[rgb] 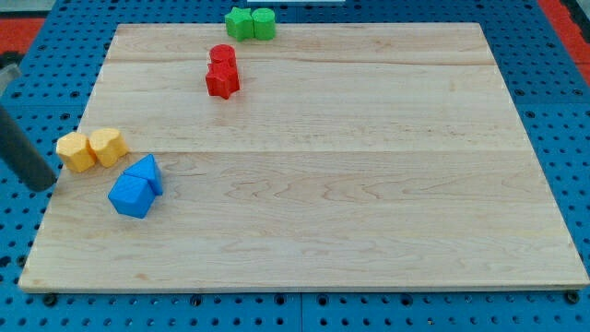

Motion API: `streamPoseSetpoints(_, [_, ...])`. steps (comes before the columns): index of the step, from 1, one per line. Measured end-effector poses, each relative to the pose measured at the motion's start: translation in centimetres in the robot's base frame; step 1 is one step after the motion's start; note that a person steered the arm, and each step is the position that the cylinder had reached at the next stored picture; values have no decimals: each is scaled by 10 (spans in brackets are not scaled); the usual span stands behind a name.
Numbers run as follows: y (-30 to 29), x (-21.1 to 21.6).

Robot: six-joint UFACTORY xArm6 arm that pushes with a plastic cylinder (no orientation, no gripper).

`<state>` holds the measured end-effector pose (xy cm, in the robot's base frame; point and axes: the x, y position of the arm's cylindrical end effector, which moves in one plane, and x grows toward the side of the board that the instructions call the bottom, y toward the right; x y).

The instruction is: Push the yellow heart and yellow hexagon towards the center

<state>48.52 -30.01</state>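
Note:
Two yellow blocks sit side by side and touching near the board's left edge. The left one looks like the yellow hexagon [76, 151] and the right one like the yellow heart [107, 146]. My dark rod comes in from the view's left, and my tip [43, 184] rests at the board's left edge. The tip is just below and left of the yellow hexagon, a small gap away and not touching it.
Two blue blocks [135, 187] touch each other just below and right of the yellow pair. Two red blocks [222, 72] sit stacked in the view near the top middle. Two green blocks [251, 23] sit at the top edge of the wooden board [350, 184].

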Motion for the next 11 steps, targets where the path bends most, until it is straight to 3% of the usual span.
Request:
streamPoseSetpoints(1, [15,-14])
streamPoseSetpoints(3, [101,-22])
streamPoseSetpoints(4, [94,-19])
streamPoseSetpoints(5, [50,14])
streamPoseSetpoints(6, [-3,15])
streamPoseSetpoints(7, [-5,12])
streamPoseSetpoints(9, [-2,-52])
streamPoseSetpoints(11, [87,-50])
